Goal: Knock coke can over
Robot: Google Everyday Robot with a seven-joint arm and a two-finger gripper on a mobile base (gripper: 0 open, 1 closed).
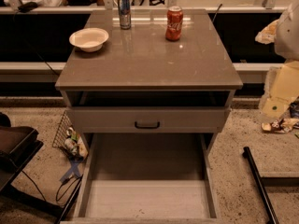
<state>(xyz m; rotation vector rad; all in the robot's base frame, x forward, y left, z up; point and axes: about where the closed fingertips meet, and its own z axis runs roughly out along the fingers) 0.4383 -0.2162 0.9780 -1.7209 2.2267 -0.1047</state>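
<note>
The coke can (174,24) is red with white script and a silver top. It stands upright on the grey tabletop (149,59), at the back right. My gripper is in view at the right edge of this camera view, and no part of it is near the can.
A slim blue-and-silver can (124,11) stands at the back, left of the coke can. A white bowl (88,38) sits at the left. Below, one drawer with a black handle (147,124) is shut and the bottom drawer (147,195) is pulled open. A black rod (260,185) lies at the lower right.
</note>
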